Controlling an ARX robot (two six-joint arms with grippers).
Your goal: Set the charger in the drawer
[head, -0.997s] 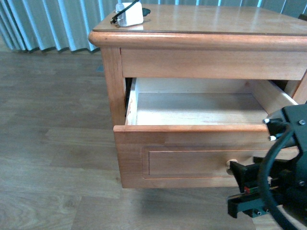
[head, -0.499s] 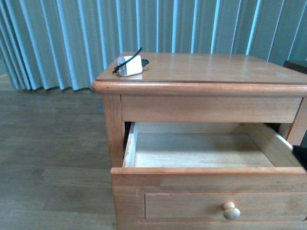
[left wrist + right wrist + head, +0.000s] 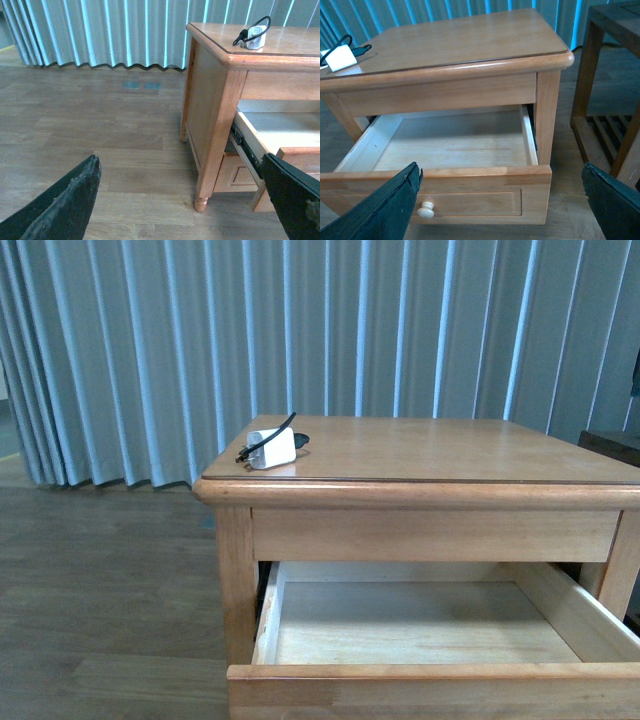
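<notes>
Lying on the table, the charger was best pinched by its white block, with the left gripper and right gripper both spread wide, empty.

The left pincer has its jaws spread wide. Its two dark, rough-surfaced fingers (each tapering to a blunt tip) show only at the lower corners of the left wrist view. The right pincer is posed alike, jaws far apart, with its dark fingers at the lower corners of the right wrist view.
</notes>
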